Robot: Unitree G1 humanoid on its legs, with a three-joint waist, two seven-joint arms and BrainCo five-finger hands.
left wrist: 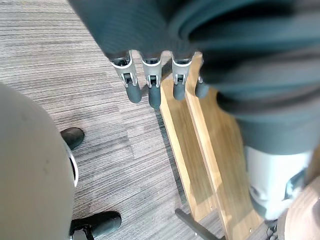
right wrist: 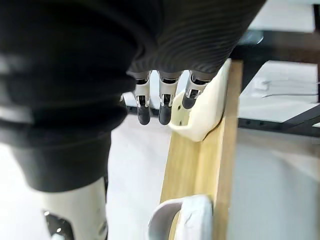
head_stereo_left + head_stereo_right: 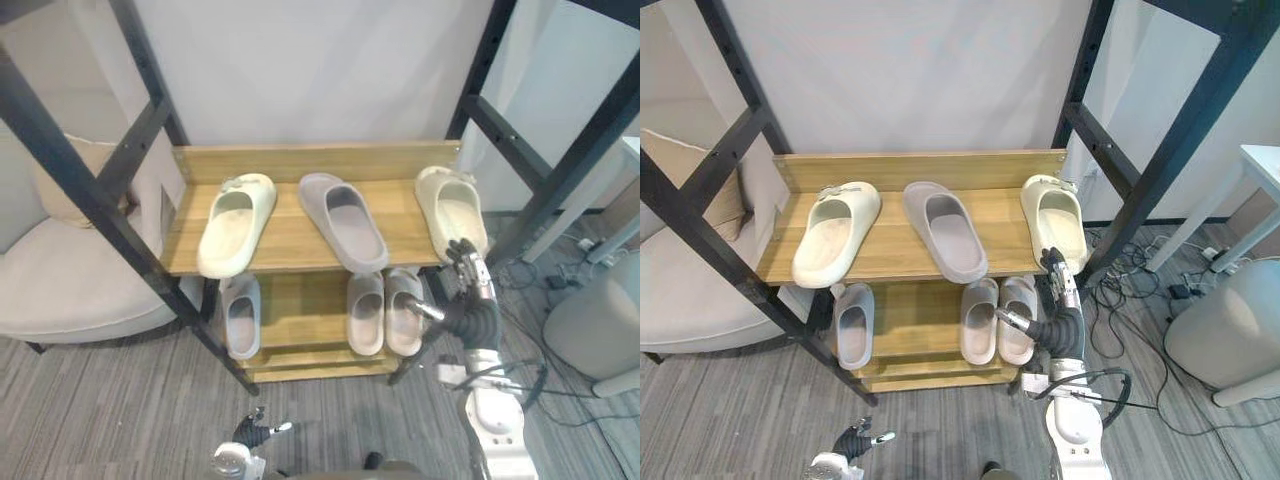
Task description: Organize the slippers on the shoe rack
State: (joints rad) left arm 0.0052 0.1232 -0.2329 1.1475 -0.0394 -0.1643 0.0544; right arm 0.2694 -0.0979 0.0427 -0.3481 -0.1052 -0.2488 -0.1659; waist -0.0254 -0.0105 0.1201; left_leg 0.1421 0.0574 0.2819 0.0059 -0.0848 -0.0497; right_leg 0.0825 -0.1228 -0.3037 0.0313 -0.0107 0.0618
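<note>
The wooden shoe rack [image 3: 290, 245] carries three slippers on its top shelf: a cream one [image 3: 235, 222] at the left, a grey one [image 3: 345, 220] in the middle, and a cream one [image 3: 452, 205] at the right. On the lower shelf lie a grey slipper [image 3: 241, 315] and two pale slippers [image 3: 366, 310] side by side. My right hand [image 3: 470, 265] is raised at the front of the top shelf. Its straight fingers [image 2: 160, 107] reach the heel of the right cream slipper [image 2: 205, 115]. My left hand [image 3: 255, 432] hangs low over the carpet before the rack, its fingers [image 1: 152, 80] straight and holding nothing.
Black metal frame posts [image 3: 120, 215] slant on both sides of the rack. A beige armchair [image 3: 60, 280] stands at the left. At the right are a pale round bin [image 3: 600, 320], loose cables [image 3: 560, 275] on the carpet and a white table leg [image 3: 560, 235].
</note>
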